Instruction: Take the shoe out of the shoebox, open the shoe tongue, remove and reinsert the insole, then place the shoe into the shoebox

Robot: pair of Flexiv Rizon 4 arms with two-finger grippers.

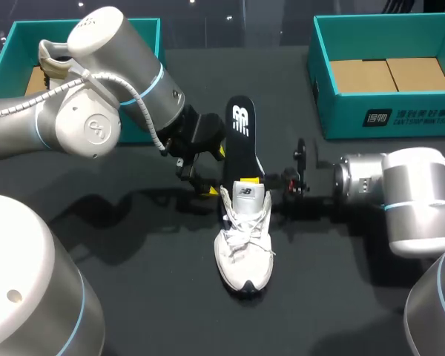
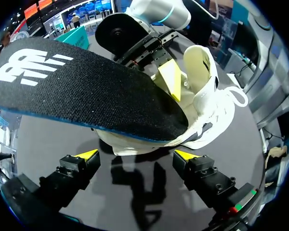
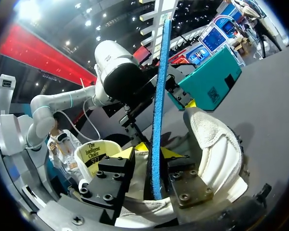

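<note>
A white sneaker (image 1: 242, 248) lies in the middle of the dark table, toe toward the near edge. A black insole (image 1: 242, 137) with a blue underside rises out of its opening, lower end inside the shoe. My left gripper (image 1: 213, 172) stands open just left of the shoe's heel. In the left wrist view its fingers (image 2: 135, 156) are spread wide, with the insole (image 2: 86, 91) and sneaker (image 2: 202, 96) ahead of them, untouched. My right gripper (image 1: 280, 180) is at the heel's right side. Its fingers (image 3: 151, 153) straddle the insole's blue edge (image 3: 160, 96), with a gap on one side.
Two teal shoeboxes stand at the back. The left box (image 1: 18, 37) holds another shoe (image 1: 53, 65). The right box (image 1: 378, 119) shows bare cardboard inside. Both arms crowd the shoe's heel.
</note>
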